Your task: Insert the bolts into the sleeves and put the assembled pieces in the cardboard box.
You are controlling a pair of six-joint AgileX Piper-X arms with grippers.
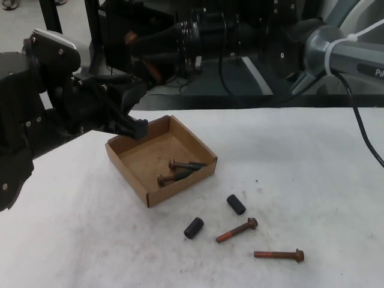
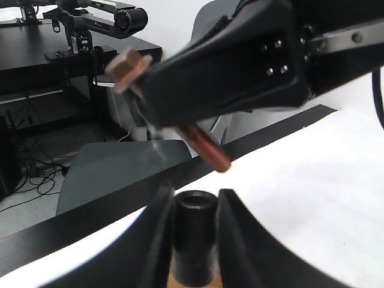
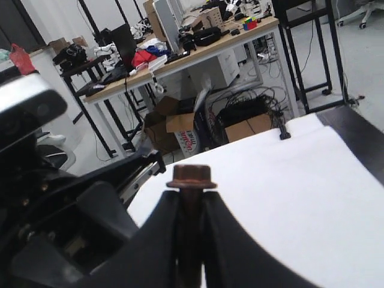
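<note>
My left gripper (image 2: 195, 195) is shut on a black sleeve (image 2: 195, 240), which stands upright between its fingers. In the high view this gripper (image 1: 137, 128) hangs over the back left corner of the cardboard box (image 1: 180, 183). My right gripper (image 3: 191, 201) is shut on a rusty bolt (image 3: 191, 176), head outward. The left wrist view shows that bolt (image 2: 207, 147) slanting down toward the sleeve's open mouth, its tip a little above it. In the box lie two bolts fitted into sleeves (image 1: 183, 164) (image 1: 173, 178).
On the white bench in front of the box lie two loose black sleeves (image 1: 193, 228) (image 1: 236, 204) and two loose rusty bolts (image 1: 237, 230) (image 1: 279, 255). A cable (image 1: 360, 120) hangs from the right arm at the far right.
</note>
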